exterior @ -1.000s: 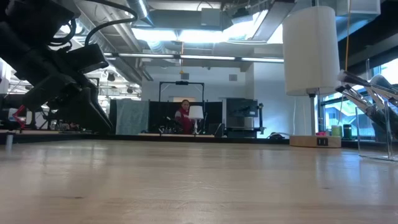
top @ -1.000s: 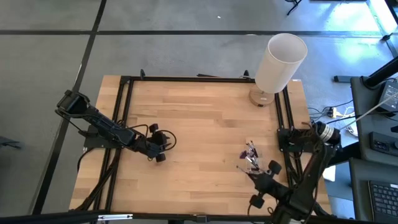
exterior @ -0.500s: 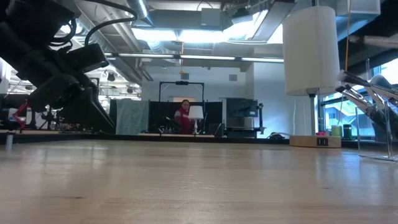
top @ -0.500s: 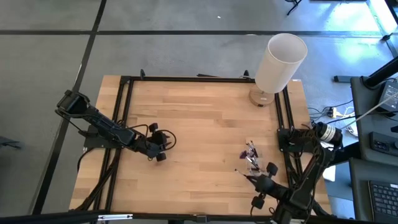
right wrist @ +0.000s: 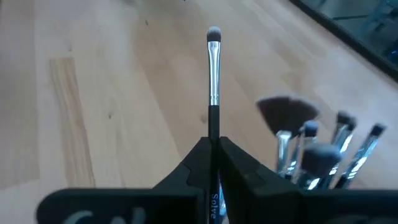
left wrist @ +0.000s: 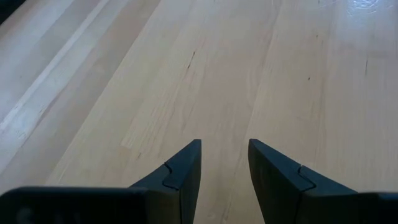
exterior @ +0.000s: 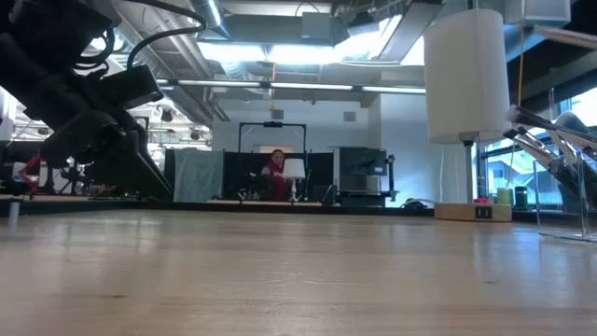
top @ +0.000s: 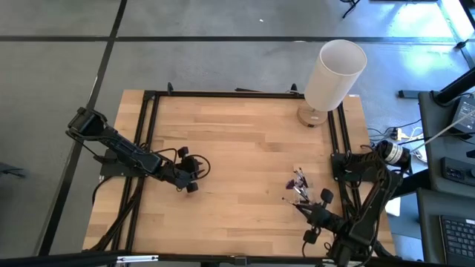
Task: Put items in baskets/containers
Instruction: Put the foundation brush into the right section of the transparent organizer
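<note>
Pinching a thin makeup brush (right wrist: 213,74) with a black handle, silver ferrule and small dark tip, the right gripper (right wrist: 213,163) sits near the wooden table (top: 245,141) edge at about four o'clock, its fingers clamped on the handle. Just beside it, more brushes (top: 299,184) with purplish tips stand bunched in a small clear box. At nine o'clock, the left gripper (left wrist: 224,163) waits over bare wood, fingers parted and holding nothing.
</note>
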